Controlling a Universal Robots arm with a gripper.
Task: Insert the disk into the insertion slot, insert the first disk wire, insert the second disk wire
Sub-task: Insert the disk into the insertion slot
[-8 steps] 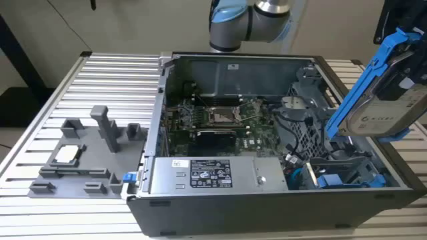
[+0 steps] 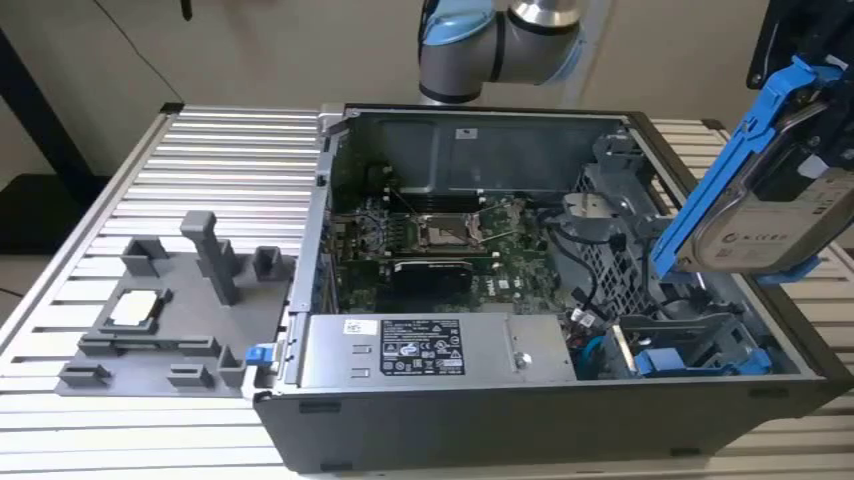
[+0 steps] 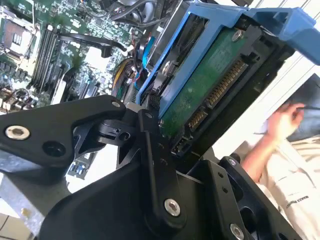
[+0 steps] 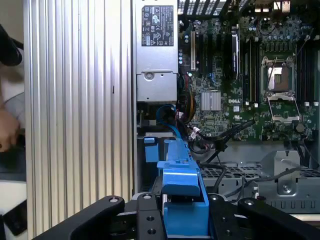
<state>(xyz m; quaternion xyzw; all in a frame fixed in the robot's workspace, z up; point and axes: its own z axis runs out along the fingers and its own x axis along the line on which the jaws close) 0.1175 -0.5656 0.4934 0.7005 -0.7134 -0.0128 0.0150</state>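
Your gripper [image 4: 182, 206] is pinching the disk [image 2: 763, 190] from two sides, with one black finger [image 4: 145, 212] against each broad face of the disk, near one end. In the exterior view the disk hangs tilted at that view's right. It is above the near corner of the open computer case [image 2: 534, 430] and well apart from the insertion slot [image 2: 681, 335] in the grey cage below it. Judge the disk as dense and rigid for its size, and sensitive to knocks, so it will probably pull on the grasp more than its plastic shell suggests. The carrier is likely the soft part: thin plastic that can flex or unclip under a hard squeeze, and smooth enough to slide. The broad faces you have now look like the right hold. In the second wrist view the green circuit board [image 3: 200, 87] and its row of connector contacts [image 3: 226, 82] lie bare, so keep pressure and contact off that board and that end.
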